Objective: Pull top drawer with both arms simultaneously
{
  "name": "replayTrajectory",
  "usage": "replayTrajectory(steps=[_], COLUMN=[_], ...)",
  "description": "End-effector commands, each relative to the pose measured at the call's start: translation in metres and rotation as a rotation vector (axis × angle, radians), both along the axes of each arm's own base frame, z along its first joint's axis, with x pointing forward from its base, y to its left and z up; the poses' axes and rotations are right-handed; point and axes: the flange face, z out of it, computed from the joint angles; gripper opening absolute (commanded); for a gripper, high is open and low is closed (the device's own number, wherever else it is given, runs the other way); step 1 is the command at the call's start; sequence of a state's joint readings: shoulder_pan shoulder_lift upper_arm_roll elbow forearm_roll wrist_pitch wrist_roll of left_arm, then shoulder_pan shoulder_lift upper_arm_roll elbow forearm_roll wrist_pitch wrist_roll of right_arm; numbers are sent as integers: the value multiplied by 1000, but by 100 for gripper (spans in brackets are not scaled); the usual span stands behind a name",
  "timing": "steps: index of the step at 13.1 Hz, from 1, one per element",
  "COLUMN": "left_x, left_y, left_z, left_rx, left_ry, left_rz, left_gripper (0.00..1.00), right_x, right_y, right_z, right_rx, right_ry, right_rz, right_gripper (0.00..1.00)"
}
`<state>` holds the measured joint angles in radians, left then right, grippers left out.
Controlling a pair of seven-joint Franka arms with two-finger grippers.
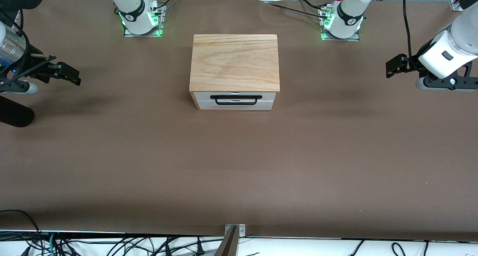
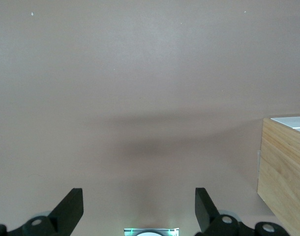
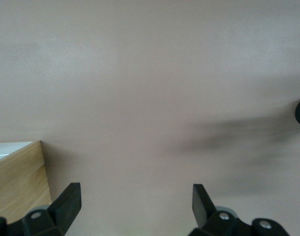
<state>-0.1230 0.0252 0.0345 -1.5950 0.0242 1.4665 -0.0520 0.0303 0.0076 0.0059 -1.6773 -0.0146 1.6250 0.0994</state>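
Top drawer [image 1: 236,96] shut in cabinet [image 1: 234,61], table [image 1: 239,166] centre. Left gripper [image 1: 396,66] hovers at cabinet's 3 o'clock, right gripper [image 1: 67,73] at 9 o'clock; both spread, empty.

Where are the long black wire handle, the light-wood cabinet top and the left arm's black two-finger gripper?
long black wire handle [image 1: 235,99], front view, middle of its bar.
light-wood cabinet top [image 1: 235,61], front view, centre.
left gripper [image 1: 393,67], front view, fingertips.

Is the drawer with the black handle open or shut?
Shut. The top drawer sits flush under the wooden cabinet top, nothing pulled out.
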Motion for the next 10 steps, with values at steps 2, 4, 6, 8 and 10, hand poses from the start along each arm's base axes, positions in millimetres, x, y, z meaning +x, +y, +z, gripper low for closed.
replayTrajectory(steps=[2,4,6,8,10], left_x=[-7,-8,-7,-6,-6], left_y=[4,3,2,2,1], left_z=[3,3,0,-2,-5], left_rx=[-22,-23,-33,-35,-41], left_ry=[-9,-6,-2,1,2], left_rz=[-6,-4,-2,-2,-1], left_gripper=[100,100,100,100,100], right_x=[-4,-4,-2,0,0], right_y=[-2,-2,-2,-2,0], right_z=[3,2,3,1,1], right_rx=[-11,-6,-3,-4,-4], right_ry=[4,8,3,6,8], right_rz=[6,15,10,19,21], right_gripper=[100,100,100,100,100])
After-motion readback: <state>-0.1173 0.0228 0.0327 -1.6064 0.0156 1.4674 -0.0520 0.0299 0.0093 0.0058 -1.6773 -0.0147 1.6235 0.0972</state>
